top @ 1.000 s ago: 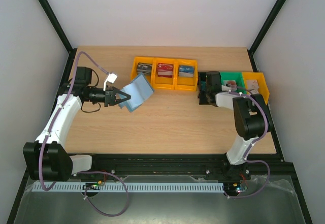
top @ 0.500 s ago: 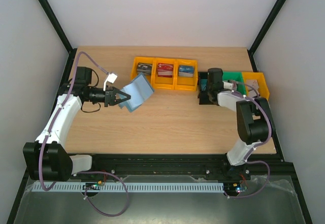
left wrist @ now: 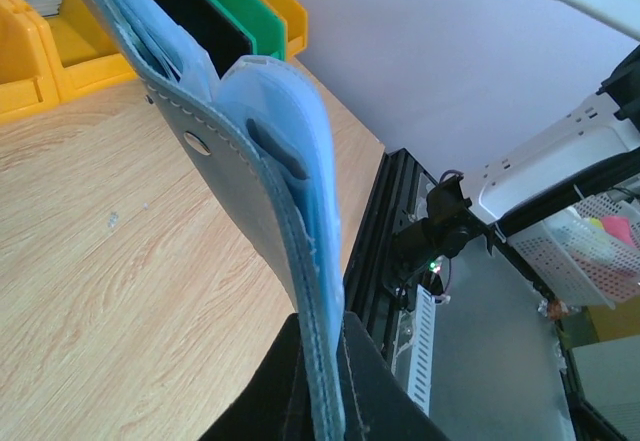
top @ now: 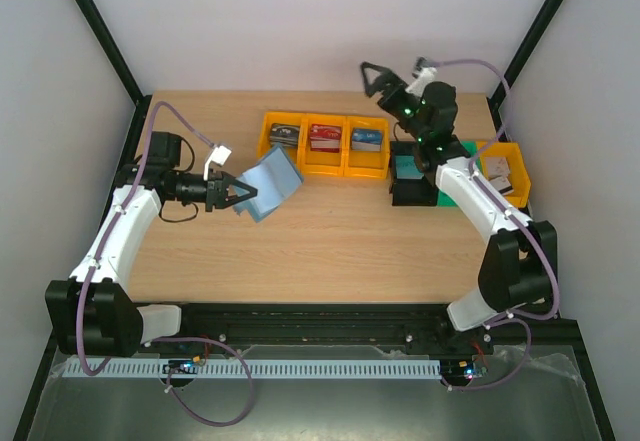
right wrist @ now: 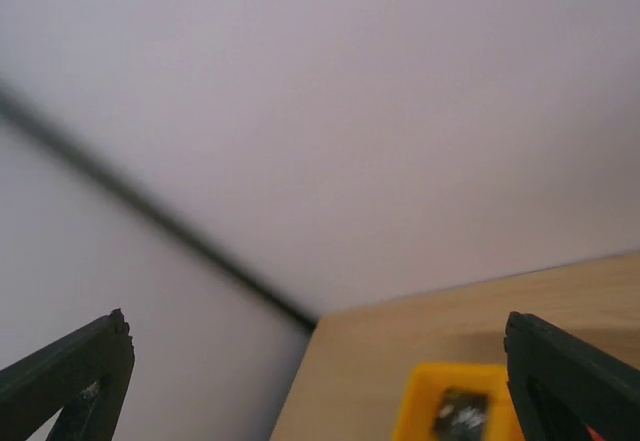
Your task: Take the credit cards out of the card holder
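The blue card holder (top: 272, 181) is held off the wooden table (top: 330, 246) by the left gripper (top: 243, 197), whose jaws are closed tight on its lower edge. In the left wrist view the holder (left wrist: 250, 161) is seen pinched at the bottom of the frame and standing up and away from the jaws, with its pocket openings facing away from the gripper (left wrist: 322, 341). It is judged to be held this way so that the slots are presented to the other arm for drawing cards out.

The right gripper (top: 393, 79) is raised high over the far edge of the table, well apart from the holder, above the right end of the three yellow bins in the middle. Its jaws are spread wide and nothing is held between them, as the right wrist view confirms: only wall, table and a yellow bin are seen between the two fingertips (right wrist: 70, 381).

A whitish flat piece (top: 497, 168), taken to be one of the credit cards, lies in the yellow bin (top: 520, 179) at the far right, beside a green bin (top: 462, 149) and a black bin (top: 408, 195). Whether further cards are left inside the holder cannot be told, since the pockets are seen edge-on. Three yellow bins (top: 325, 169) with small stacks stand just behind the holder.
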`<state>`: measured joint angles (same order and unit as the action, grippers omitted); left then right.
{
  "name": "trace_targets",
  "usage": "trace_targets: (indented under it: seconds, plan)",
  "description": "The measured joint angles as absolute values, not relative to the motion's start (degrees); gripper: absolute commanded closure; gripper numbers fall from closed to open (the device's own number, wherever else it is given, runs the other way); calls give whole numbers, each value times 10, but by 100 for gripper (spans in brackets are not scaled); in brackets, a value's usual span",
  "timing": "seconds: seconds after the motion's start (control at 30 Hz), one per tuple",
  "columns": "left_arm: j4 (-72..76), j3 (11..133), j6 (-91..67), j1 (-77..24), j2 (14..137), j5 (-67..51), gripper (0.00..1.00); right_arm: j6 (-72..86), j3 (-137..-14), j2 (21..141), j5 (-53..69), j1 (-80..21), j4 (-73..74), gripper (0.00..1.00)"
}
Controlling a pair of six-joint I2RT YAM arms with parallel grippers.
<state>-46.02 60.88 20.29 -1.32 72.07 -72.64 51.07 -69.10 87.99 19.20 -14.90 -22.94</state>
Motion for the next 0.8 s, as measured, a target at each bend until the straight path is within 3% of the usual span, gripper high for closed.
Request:
trace_targets:
  seconds: [0.13, 0.33, 0.8]
  plan:
    - [-481, 609, 231, -13, 720, -726, 98, 364, -708, 865, 376, -206, -231, 1]
    - [-509, 609, 266, -13, 713, -731, 98, 187, -713, 859, 515, -286, -130, 1]
    - [-620, 634, 413, -14, 708, -745, 98, 36, -734, 869, 595, -330, 32, 1]
